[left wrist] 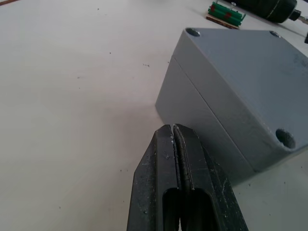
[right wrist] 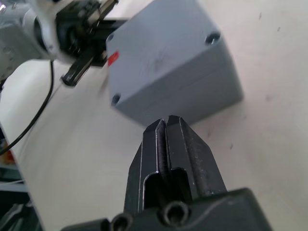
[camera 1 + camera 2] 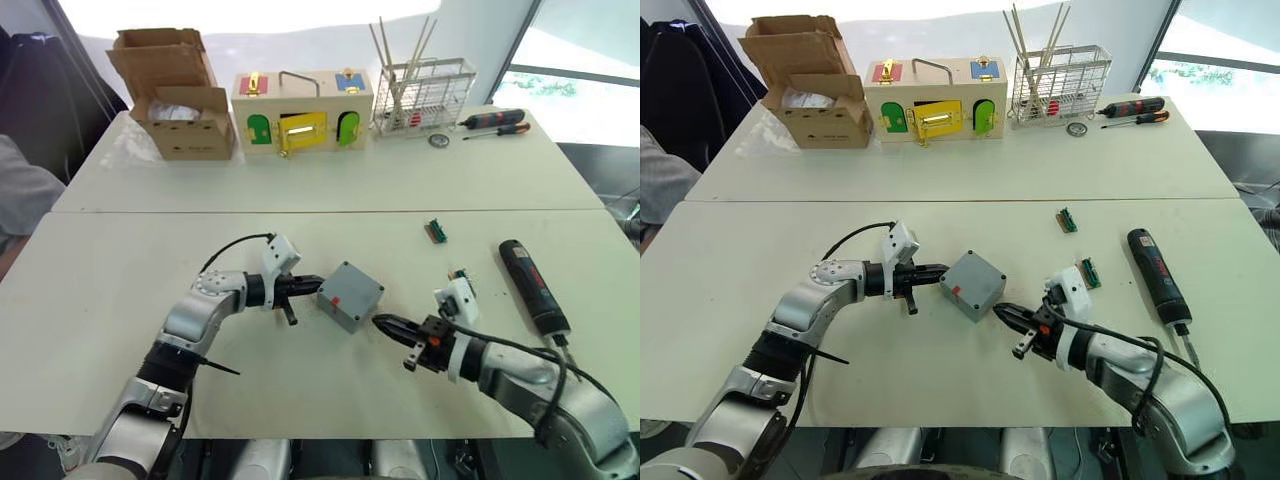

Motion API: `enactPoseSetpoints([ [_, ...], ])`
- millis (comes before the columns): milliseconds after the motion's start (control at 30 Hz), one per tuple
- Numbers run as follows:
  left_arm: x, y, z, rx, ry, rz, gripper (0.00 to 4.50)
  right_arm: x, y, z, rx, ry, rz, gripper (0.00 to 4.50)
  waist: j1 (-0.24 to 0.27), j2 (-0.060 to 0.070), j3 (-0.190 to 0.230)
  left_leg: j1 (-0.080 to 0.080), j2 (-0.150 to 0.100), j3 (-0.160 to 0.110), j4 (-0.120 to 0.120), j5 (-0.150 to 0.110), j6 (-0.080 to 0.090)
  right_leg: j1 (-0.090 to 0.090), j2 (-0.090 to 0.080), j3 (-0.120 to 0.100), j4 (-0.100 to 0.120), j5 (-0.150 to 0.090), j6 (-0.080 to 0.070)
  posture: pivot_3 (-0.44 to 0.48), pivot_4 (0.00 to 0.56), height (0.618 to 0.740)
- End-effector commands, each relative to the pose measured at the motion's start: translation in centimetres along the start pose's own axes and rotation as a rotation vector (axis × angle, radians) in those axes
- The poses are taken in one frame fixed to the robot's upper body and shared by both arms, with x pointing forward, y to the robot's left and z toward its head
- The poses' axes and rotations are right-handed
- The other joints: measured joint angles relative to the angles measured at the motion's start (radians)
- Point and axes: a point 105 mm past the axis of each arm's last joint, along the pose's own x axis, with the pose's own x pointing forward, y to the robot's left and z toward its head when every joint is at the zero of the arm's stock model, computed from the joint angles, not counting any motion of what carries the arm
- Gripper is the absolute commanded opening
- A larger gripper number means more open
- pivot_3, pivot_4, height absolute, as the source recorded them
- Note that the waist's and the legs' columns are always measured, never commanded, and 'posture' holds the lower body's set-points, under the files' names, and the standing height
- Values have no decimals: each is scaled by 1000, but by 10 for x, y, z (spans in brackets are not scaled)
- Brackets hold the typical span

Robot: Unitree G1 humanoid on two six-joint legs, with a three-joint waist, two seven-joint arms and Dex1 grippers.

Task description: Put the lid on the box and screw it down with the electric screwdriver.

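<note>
While both my arms rest low over the near tabletop, this is how things lie:

Box: the grey box (image 3: 350, 296) sits on the near tabletop (image 3: 120, 290), about midway between its left and right edges, with the lid (image 1: 250, 72) seated on top; a small red mark shows on one side.

Left pincer: my left gripper (image 3: 308, 284) has its black fingers (image 1: 180, 192) pressed together, holding nothing, tip just beside the box's left side.

Right pincer: my right gripper (image 3: 385, 324) is likewise closed tight and empty, its tip just short of the box's near right corner.

Electric screwdriver: the electric screwdriver (image 3: 533, 286) lies flat near the tabletop's right edge, well apart from the box.

Small parts: two little green connector pieces (image 3: 436, 231) lie between the box and the screwdriver, toward the far edge.

Far table: a cardboard box (image 3: 176, 95), a wooden box with coloured doors (image 3: 302, 112), a wire rack (image 3: 422, 97) and two hand screwdrivers (image 3: 495, 123).
</note>
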Motion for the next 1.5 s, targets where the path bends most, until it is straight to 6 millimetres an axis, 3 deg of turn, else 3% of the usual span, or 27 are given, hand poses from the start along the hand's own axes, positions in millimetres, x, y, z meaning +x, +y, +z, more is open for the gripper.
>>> enactPoseSetpoints([
  [33, 0, -10, 6, 22, -14, -21, 0, 9, -4, 8, -16, -43, -25, 51, 0, 0, 0, 0, 0, 0, 0, 0, 0, 0, 0, 0, 0, 0, 0, 0, 150, 740],
  [467, 4, -38, 7, -9, -28, -63, 0, 26, -31, 17, -51, -85, -114, 51, 0, 1, 1, -1, 0, 0, -1, 0, 0, -3, 0, 0, 2, 0, 0, 0, 150, 740],
  [1033, -3, -19, 9, -1, -34, 15, 0, 19, -26, 12, -37, -68, -117, 51, -1, 1, 1, -1, 0, 0, -1, 0, 0, -3, 0, 0, 2, 0, 0, 0, 150, 740],
  [1300, -15, -4, 18, 46, -51, 77, 0, -5, -32, 16, -20, -78, -195, 51, 0, 1, 1, -2, 0, 0, -1, 0, 0, -3, 0, 0, 1, 0, 0, 0, 150, 740],
  [1400, -38, -1, 45, 107, -78, 88, 0, -42, -44, 24, -61, -108, -287, 51, 1, 2, 2, -4, 0, 0, -1, 0, 0, -6, 0, 0, 1, 0, 0, 0, 150, 740],
  [1500, -49, -16, 68, 142, -104, 19, 0, -68, -55, 27, -92, -122, -358, 51, 0, 2, 2, -8, 0, 0, 0, 0, 0, -9, 0, 0, 1, 0, 0, 0, 150, 740],
])
